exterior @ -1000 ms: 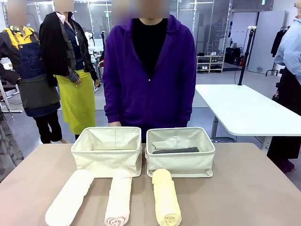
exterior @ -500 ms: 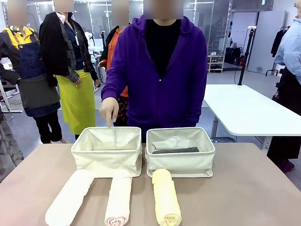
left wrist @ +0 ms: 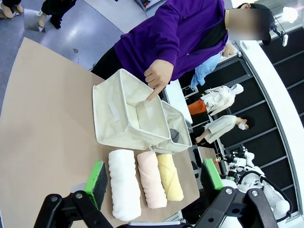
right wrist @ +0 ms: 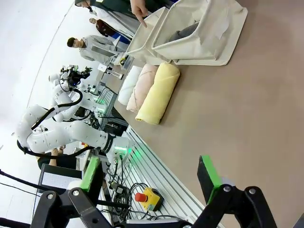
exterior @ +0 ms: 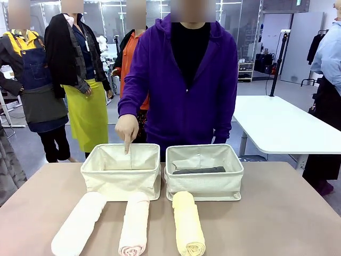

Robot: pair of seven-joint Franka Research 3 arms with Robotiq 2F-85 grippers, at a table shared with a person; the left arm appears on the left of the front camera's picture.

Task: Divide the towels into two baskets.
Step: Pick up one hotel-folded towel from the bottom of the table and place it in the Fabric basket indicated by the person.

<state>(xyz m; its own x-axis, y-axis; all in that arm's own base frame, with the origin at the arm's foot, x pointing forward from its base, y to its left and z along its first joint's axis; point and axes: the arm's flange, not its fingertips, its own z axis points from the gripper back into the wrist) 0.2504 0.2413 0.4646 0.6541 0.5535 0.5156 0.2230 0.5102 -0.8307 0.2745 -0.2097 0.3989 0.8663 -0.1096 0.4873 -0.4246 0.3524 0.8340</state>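
Two cream canvas baskets stand side by side at the far middle of the table: the left basket (exterior: 121, 169) holds nothing that I can see, and the right basket (exterior: 204, 170) holds a dark grey towel (exterior: 198, 170). In front of them lie three rolled towels: white (exterior: 79, 224), pale pink (exterior: 134, 224) and pale yellow (exterior: 188, 223). The person's hand (exterior: 127, 129) points a finger down into the left basket. My left gripper (left wrist: 154, 178) hangs open high above the table's near left. My right gripper (right wrist: 151, 178) is open above the near right.
The person in a purple hoodie stands close behind the baskets. Bare brown tabletop (exterior: 277, 213) spreads to the right and left of the towels. A white table (exterior: 277, 125) stands behind on the right. The left arm's white links (right wrist: 52, 130) and a rail with cables run along the near edge.
The person has raised a hand from behind the baskets and lowered a pointing finger into the left basket. Towels, baskets and both grippers have stayed put.
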